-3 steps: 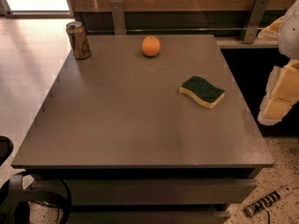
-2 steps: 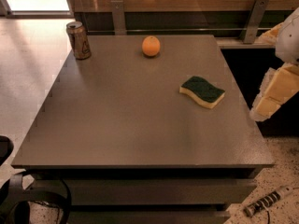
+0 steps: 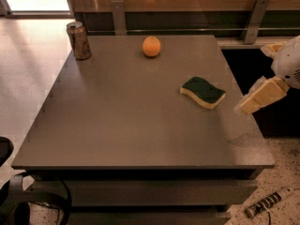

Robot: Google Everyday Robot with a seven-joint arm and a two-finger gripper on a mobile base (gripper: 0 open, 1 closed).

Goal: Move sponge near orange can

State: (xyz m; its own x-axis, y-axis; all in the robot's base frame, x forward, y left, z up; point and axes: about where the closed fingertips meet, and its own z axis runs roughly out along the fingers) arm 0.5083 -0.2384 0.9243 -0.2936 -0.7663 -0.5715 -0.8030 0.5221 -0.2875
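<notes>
The sponge (image 3: 203,92), dark green on top with a pale yellow base, lies flat on the right part of the grey table (image 3: 126,121). The orange can (image 3: 79,40) stands upright at the table's far left corner. My gripper (image 3: 258,97) comes in from the right edge of the view, its pale finger pointing left and down over the table's right edge, a short way right of the sponge and not touching it.
A round orange fruit (image 3: 151,46) sits at the far middle of the table. A wooden wall with metal posts (image 3: 118,17) runs behind. A dark gap lies right of the table. A cable piece (image 3: 268,202) lies on the floor at the lower right.
My gripper has swung left and downward, closer to the sponge. The sponge, can and fruit have not moved.
</notes>
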